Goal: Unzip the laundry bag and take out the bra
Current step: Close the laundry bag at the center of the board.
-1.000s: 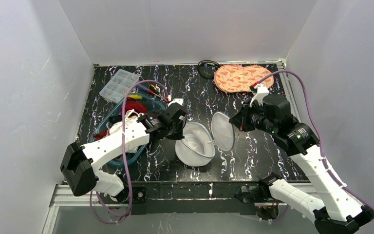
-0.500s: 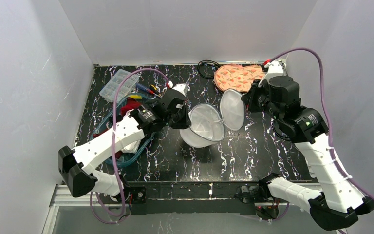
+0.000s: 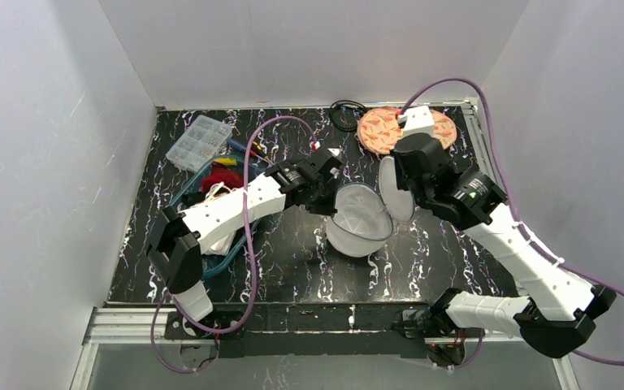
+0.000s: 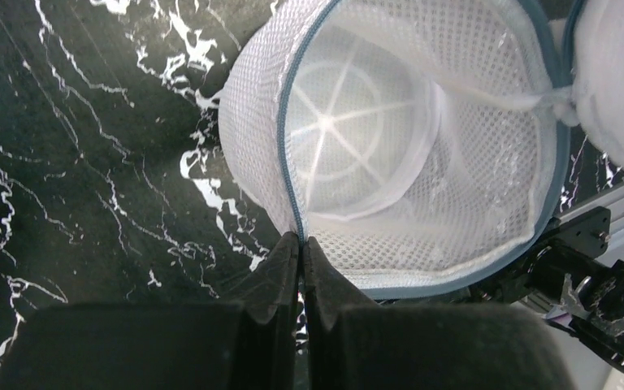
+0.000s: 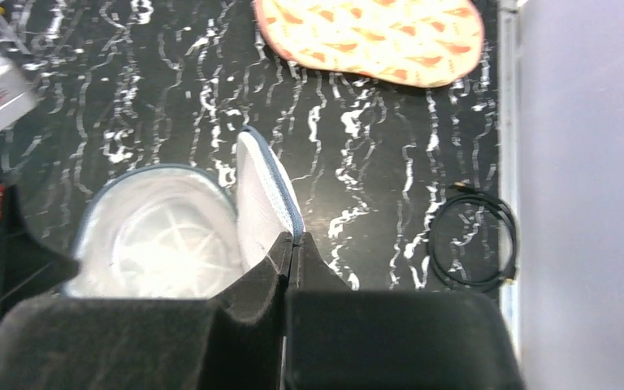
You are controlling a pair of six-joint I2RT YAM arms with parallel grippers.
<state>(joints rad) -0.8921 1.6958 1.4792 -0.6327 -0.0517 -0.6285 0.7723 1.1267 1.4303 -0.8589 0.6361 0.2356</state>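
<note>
Laundry bag (image 3: 359, 221): middle of tabletop (image 3: 292, 260), zipper undone, round lid (image 3: 396, 191) swung open toward right edge.
Left gripper (image 4: 301, 240): fingers pressed together, pinching body rim at zipper trim (image 4: 283, 162).
Right gripper (image 5: 292, 240): pressed together on lid edge.
Unzipping judged done.
Bra: out. Inside, only white mesh and loose white band (image 4: 487, 96) visible; no bra.
Removal done.

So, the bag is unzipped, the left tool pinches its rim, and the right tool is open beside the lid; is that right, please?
Not quite. The right tool is shut on the edge of the lid, not open beside it; the right wrist view shows this. The bag is indeed unzipped, and the left tool pinches its rim.
</note>
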